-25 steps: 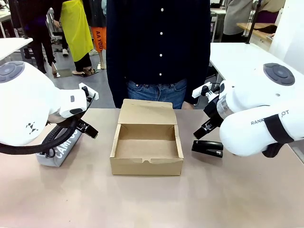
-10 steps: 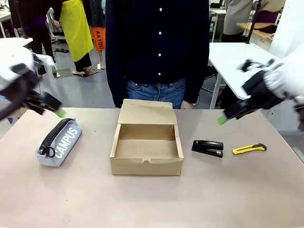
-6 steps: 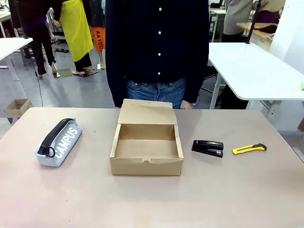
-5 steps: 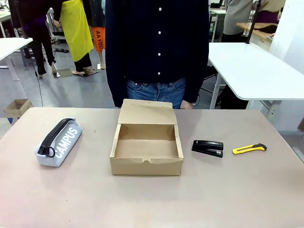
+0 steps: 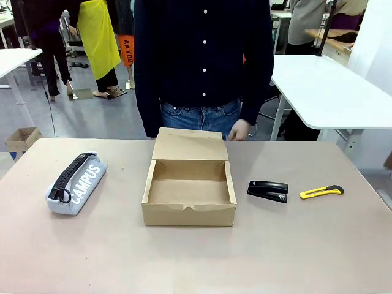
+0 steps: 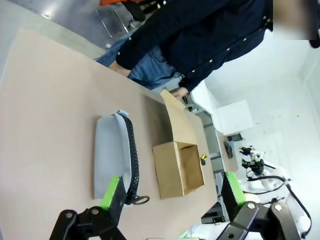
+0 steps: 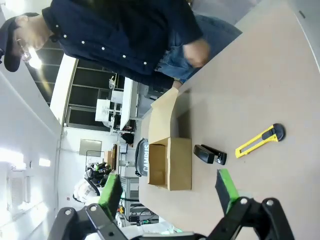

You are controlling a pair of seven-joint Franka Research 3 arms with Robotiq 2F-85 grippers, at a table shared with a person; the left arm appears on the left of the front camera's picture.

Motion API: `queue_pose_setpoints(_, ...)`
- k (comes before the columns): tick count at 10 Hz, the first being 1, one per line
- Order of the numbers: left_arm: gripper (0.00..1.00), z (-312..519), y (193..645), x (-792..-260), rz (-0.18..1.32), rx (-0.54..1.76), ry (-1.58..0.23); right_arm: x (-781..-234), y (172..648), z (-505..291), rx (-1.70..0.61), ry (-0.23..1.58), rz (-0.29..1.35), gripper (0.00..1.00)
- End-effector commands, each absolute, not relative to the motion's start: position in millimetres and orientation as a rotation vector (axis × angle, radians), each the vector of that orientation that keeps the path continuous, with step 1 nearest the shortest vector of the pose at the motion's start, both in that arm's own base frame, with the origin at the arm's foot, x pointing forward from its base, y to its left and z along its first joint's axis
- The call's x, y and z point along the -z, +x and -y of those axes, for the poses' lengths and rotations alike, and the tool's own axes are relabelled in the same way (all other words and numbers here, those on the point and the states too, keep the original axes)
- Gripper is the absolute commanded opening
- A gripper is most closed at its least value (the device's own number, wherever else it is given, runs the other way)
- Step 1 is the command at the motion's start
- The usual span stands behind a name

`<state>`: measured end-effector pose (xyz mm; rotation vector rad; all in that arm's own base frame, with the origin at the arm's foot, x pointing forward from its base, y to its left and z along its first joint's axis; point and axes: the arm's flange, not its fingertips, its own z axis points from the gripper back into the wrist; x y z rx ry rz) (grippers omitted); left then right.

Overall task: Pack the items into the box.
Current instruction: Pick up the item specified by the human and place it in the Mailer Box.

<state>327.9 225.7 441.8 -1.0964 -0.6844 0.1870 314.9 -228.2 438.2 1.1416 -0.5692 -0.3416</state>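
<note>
**Mia:** Where is the box sitting?

**Tom:** The box [image 5: 188, 215] is sitting in the middle of the tabletop [image 5: 196, 263]. Its lid is standing up at the far side, and nothing is lying inside it.

**Mia:** And the pouch?

**Tom:** The grey pouch [image 5: 76, 182] is lying to the left of the box, well apart from it, and it is showing the word CAMPUS. The black stapler [image 5: 267, 190] is lying on the right, near the box but not touching it. A yellow knife [image 5: 321, 192] is lying just past the stapler, farther right.

**Mia:** What are the pincers doing?

**Tom:** The left pincer [image 6: 172, 190] is hanging high over the tabletop with its fingers spread wide, pinching nothing. The right pincer [image 7: 167, 187] is hanging high too, spread wide and pinching nothing.

**Mia:** Is somebody standing there?

**Tom:** Yes. A person [image 5: 204, 55] in a dark shirt and jeans is standing at the far side, right behind the box. One hand [image 5: 239, 129] is hanging near the lid's far corner.
</note>
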Motion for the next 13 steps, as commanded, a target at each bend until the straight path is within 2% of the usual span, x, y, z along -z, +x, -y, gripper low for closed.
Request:
queue_pose_setpoints(1,1.00,-232.0,320.2,-450.0,0.701,-0.184,-1.112,-447.3,305.7,232.2,0.328,1.160,0.576,1.00)
queue_pose_setpoints(13,1.00,-232.0,320.2,-450.0,0.701,-0.184,-1.112,-447.3,305.7,232.2,0.328,1.160,0.576,1.00)
